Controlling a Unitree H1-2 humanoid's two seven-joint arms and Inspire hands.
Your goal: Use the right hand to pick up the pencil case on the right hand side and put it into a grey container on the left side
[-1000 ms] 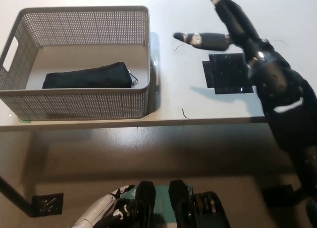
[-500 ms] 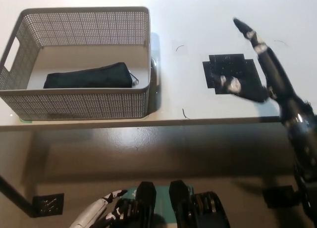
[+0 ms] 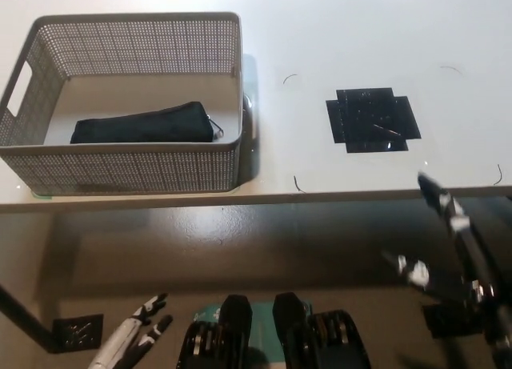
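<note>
The white counter fills the upper half of the frame, its front edge running straight across the middle. On it at upper left sits the grey container, a perforated basket with a handle slot in its left wall, and lying flat on its floor, lengthwise, is the dark pencil case — so by the look of it the task's thing is already home. Centre right of the counter there is a black patch, flat and bare, well apart from the basket. Down at lower right, the black right hand hovers in front of the counter, higher than its top, fingers spread and holding nothing. At the bottom left, the white left hand rests low, fingers apart, empty too. What could go wrong from here? Not much with the case, I'd judge, though a right arm swinging down onto the counter lip could knock the edge and jolt the basket. Hard to read: the right hand is streaked with blur and its arm is cut off by the frame's right edge, and the pencil case is too dark to show its zip clearly.
</note>
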